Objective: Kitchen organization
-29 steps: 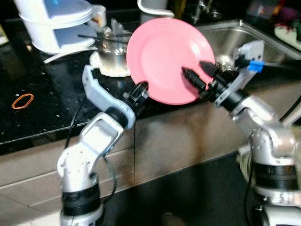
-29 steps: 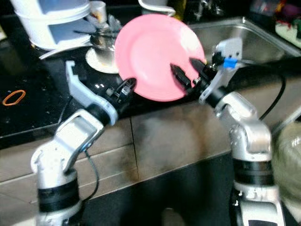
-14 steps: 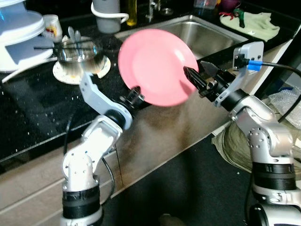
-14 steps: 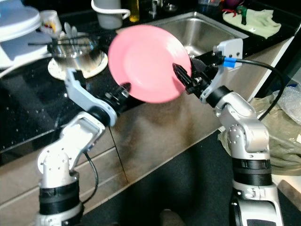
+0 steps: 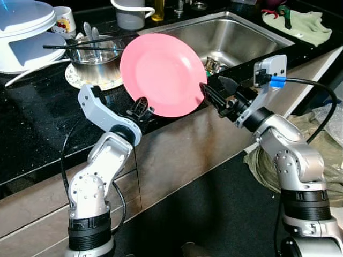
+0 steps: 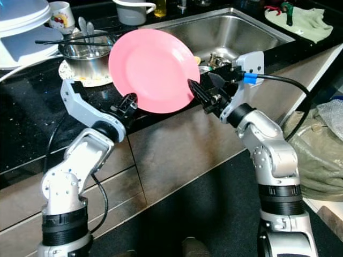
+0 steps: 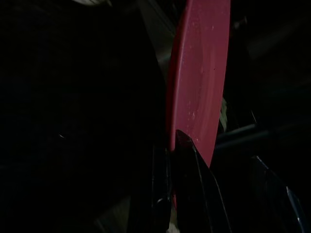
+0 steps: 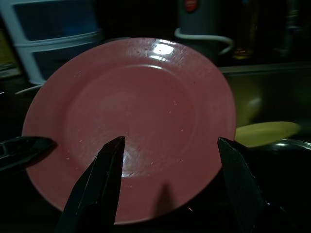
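left wrist view shows left gripper (image 7: 170, 145) pinching pink plate (image 7: 199, 82) edge-on.

A home kitchen. A black speckled countertop (image 5: 37, 115) runs across the view above tan cabinet fronts (image 5: 177, 150). At about 1 o'clock a stainless-steel sink (image 5: 236, 37) is set into the counter. At about 11 o'clock a steel pot (image 5: 99, 56) with utensils across its rim stands on a round mat, beside a white lidded container (image 5: 24, 32) and a small printed mug (image 5: 64, 21). A green cloth (image 5: 303, 27) lies at 2 o'clock, past the sink.
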`<state>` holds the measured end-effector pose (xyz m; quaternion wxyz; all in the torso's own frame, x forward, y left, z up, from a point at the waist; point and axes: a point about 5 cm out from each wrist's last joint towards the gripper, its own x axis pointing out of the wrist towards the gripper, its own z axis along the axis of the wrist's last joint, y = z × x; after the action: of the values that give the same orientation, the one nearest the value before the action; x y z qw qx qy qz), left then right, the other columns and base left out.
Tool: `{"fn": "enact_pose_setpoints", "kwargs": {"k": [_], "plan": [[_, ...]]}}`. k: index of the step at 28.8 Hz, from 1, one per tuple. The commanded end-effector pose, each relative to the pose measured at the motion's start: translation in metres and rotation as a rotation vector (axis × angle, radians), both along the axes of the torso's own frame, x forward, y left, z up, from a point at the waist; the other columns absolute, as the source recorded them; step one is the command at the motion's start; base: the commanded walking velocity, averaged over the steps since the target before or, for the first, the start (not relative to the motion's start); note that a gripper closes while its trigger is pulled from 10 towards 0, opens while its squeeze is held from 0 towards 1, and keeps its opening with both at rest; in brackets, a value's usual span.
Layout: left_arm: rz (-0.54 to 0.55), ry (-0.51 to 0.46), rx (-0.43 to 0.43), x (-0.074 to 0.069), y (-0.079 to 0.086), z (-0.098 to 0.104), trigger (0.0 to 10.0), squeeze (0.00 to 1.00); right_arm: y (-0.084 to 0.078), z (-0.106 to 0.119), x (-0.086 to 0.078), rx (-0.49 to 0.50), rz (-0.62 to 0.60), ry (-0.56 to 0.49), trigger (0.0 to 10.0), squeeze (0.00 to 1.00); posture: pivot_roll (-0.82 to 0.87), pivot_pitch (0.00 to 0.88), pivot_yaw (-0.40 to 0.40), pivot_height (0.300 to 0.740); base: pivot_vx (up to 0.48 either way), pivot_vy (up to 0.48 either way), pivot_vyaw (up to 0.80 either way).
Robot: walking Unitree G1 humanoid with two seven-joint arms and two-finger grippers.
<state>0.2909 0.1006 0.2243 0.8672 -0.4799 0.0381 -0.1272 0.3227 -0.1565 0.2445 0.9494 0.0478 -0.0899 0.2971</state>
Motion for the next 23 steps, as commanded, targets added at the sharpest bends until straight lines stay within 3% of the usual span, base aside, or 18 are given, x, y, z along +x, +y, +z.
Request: {"fn": "enact_pose_setpoints", "kwargs": {"k": [1, 23], "plan": [[-0.002, 0.011, -0.031, -0.0016, -0.0034, -0.0047, 10.0, 0.00, 0.0015, -0.0006, -0.0025, -0.023, 0.003, -0.011, 10.0, 0.00, -0.01, 0.076, -0.045, 0.740, 0.000, -0.458, 0.00], [0.010, -0.013, -0.085, 0.0039, -0.0017, 0.0013, 10.0, 0.00, -0.0003, -0.0019, -0.0032, -0.028, -0.007, -0.007, 10.0, 0.00, -0.02, 0.083, -0.044, 0.740, 0.000, -0.463, 0.00]]}}
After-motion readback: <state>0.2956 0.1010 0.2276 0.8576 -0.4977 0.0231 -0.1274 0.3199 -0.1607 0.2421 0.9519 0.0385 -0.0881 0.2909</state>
